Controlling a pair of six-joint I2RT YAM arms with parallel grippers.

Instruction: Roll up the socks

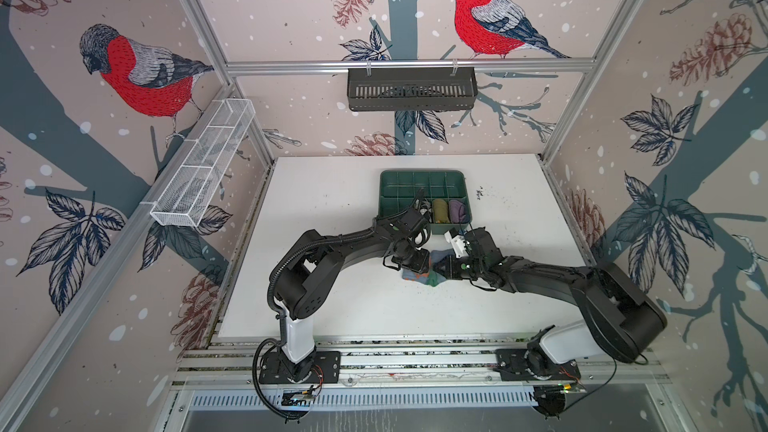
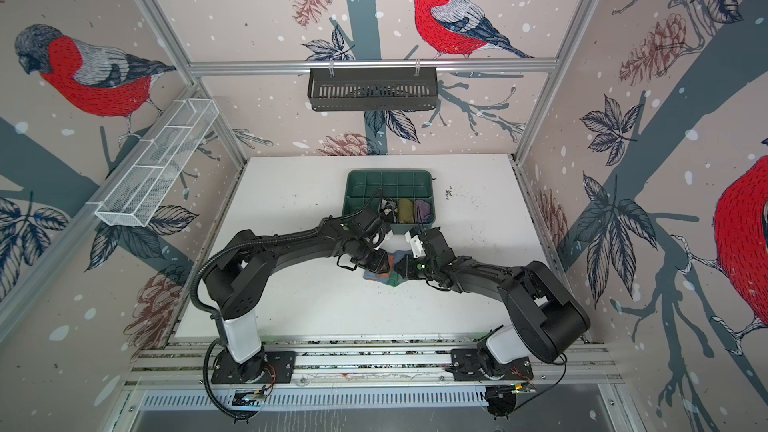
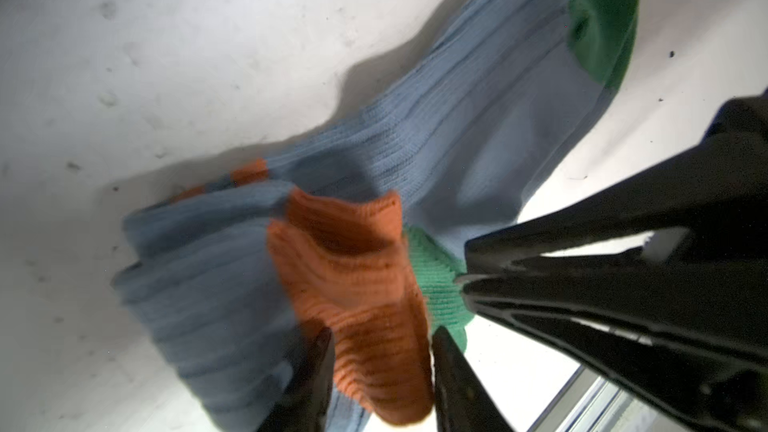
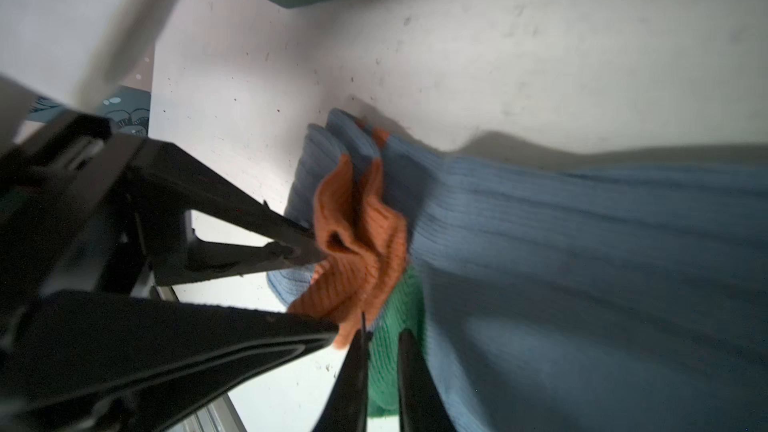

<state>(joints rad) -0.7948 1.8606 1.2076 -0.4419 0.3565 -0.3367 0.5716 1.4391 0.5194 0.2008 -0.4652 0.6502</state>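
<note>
Two arms (image 1: 353,238) (image 1: 540,278) bent inward over blue sock (image 3: 457,139); left gripper (image 3: 384,332) parted astride cuff (image 3: 353,284); right gripper (image 4: 383,332) grip unclear.

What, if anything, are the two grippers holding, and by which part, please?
The light blue sock: the left gripper straddles its orange cuff, the right gripper its green patch; whether either grips cannot be told.

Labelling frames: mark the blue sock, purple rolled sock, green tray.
blue sock (image 3: 457,139): left wrist view, ribbed middle
purple rolled sock (image 1: 457,210): in a top view, centre
green tray (image 1: 422,173): in a top view, far rim
</note>
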